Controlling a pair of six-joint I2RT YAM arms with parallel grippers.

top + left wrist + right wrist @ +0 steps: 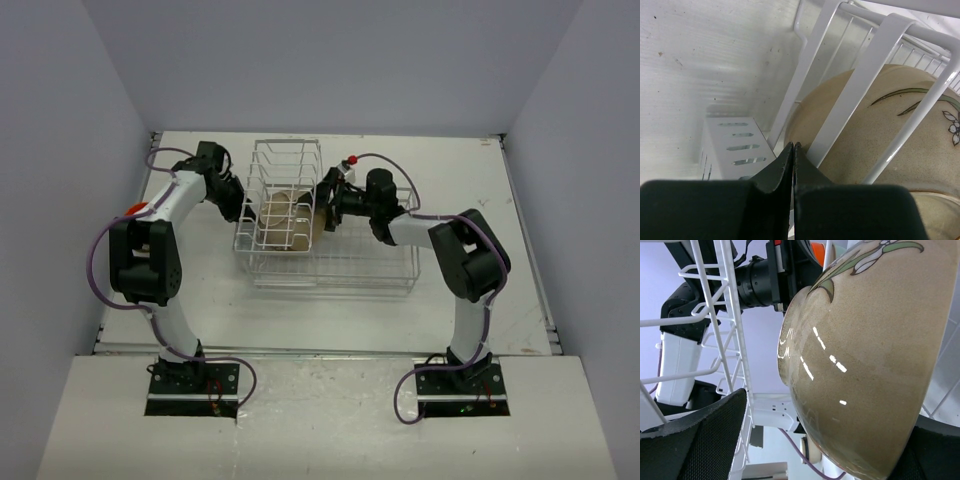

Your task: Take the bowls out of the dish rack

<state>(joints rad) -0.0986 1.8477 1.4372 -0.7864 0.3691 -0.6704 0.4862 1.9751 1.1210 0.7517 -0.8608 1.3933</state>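
The dish rack (300, 262) is a white wire frame in the middle of the table. A large tan bowl (284, 222) with dark flower markings stands on edge in its taller slotted section. My right gripper (325, 205) reaches into the rack from the right. In the right wrist view it (830, 405) is open and straddles the tan bowl (865, 355), with a gap between the left finger (705, 435) and the bowl's outer side. My left gripper (793, 146) is shut on nothing, its tips beside a rack wire (855, 85), outside the rack's left end (243, 208). The tan bowl (865, 145) shows behind those wires.
A white slotted holder (732, 145) hangs on the rack's left end, close to my left fingertips. A small orange shape (135, 208) peeks out behind the left arm. Grey walls close in the table on three sides.
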